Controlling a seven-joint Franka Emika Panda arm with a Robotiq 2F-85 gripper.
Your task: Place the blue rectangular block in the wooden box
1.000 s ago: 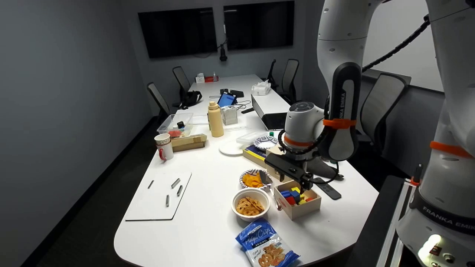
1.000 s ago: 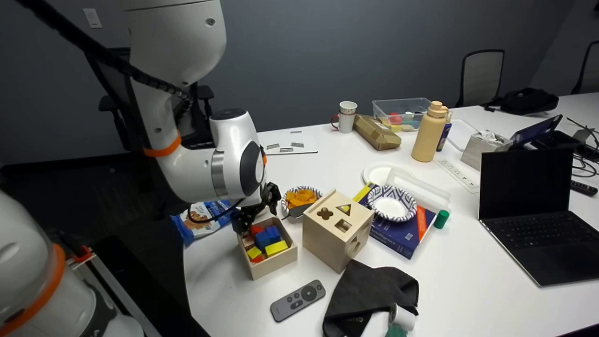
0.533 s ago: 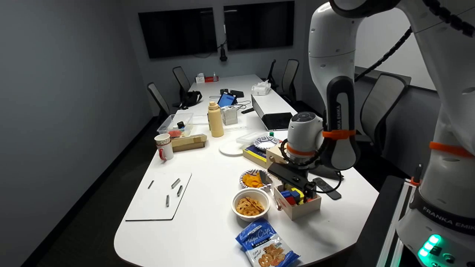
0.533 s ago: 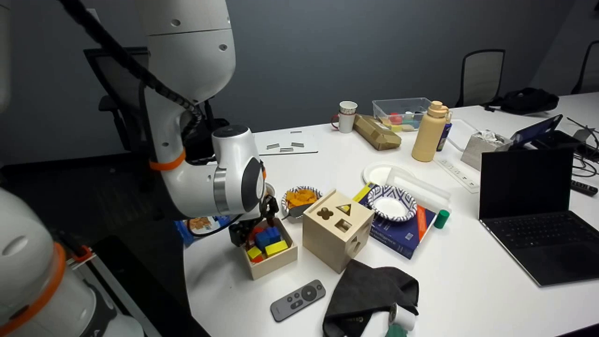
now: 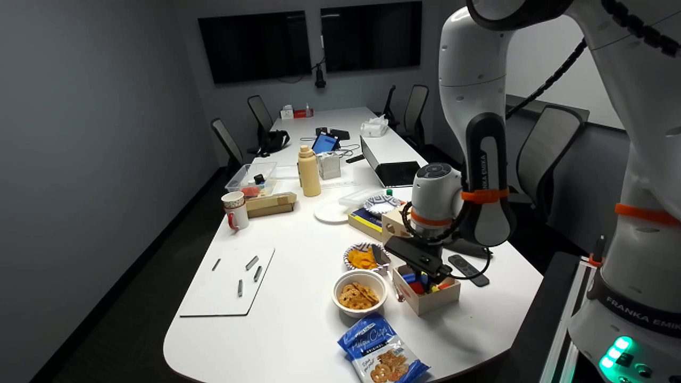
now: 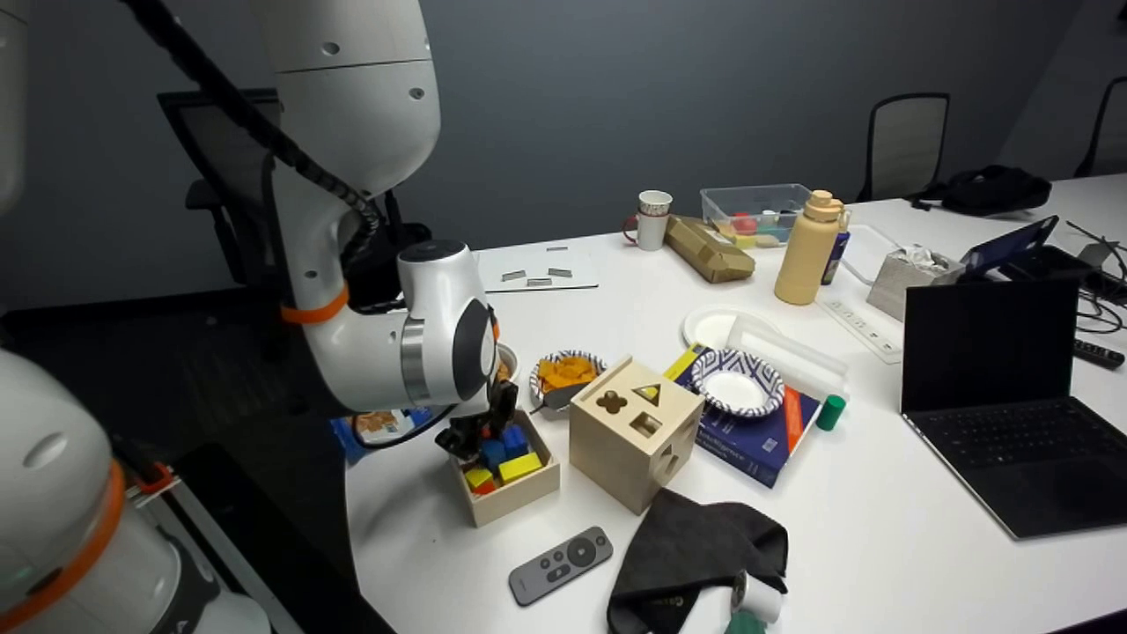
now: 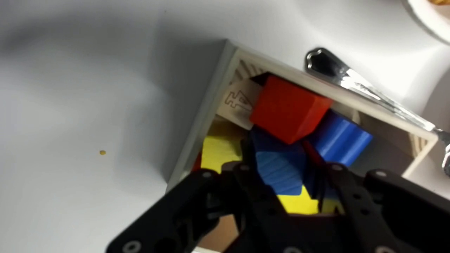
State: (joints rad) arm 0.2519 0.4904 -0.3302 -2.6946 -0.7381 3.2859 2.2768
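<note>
Spanning the scene, a long white table (image 5: 298, 340) lies under my robot arm (image 6: 361, 352) in both exterior views. Next in size, the wooden box (image 6: 623, 445), a pale cube with shaped holes (image 6: 612, 401) in its top, stands upright just beside a low wooden tray (image 6: 519, 495). My gripper (image 7: 280, 158) points down into that tray, jaws snug against both sides of the blue rectangular block (image 7: 280, 172); I judge it gripped, though how firmly I cannot tell. The block sits among other coloured pieces (image 6: 521, 467), a red block (image 7: 288, 109) right beside it. So reaching and grasping look done; left, as I read it, are lifting it clear, carrying it across to the box and dropping it through whichever hole fits.
</note>
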